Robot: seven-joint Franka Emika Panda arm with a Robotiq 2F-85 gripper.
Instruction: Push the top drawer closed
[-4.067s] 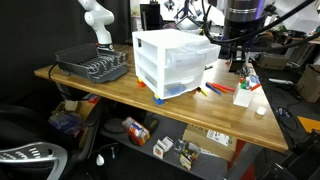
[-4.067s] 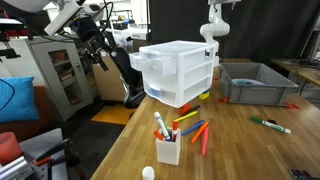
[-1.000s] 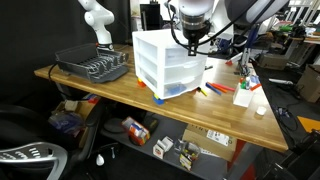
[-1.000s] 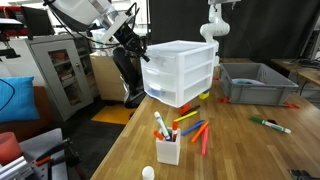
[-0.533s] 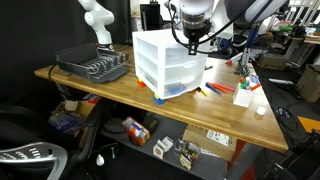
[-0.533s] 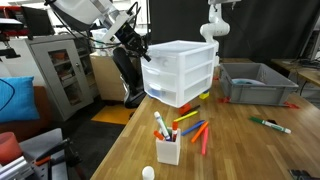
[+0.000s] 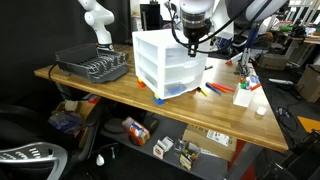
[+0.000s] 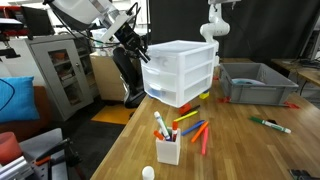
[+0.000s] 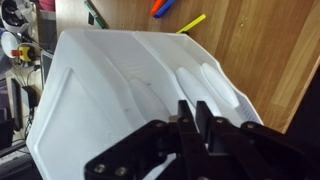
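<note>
The white plastic cabinet (image 7: 160, 62) with three translucent drawers stands on the wooden table (image 7: 120, 95). The top drawer (image 7: 180, 49) shows in both exterior views (image 8: 160, 60); its front looks about level with the frame. In the wrist view the cabinet's top and drawer fronts show, with table and markers around. My gripper (image 7: 190, 39) is at the top drawer's front, also seen in an exterior view (image 8: 139, 50). In the wrist view the gripper (image 9: 195, 106) has its fingers close together, empty, tips against the drawer front.
A black dish rack (image 7: 92, 65) stands beside the cabinet. A grey bin (image 8: 255, 80) lies behind it. Coloured markers (image 8: 195, 130) and a white pen cup (image 8: 167, 148) are on the table near the drawer side. A white robot arm (image 7: 97, 20) stands at the back.
Since four seconds ago my arm has moved in from the side to the top drawer's front, but the drawer sits where it was. Over the last second only my gripper has moved a little.
</note>
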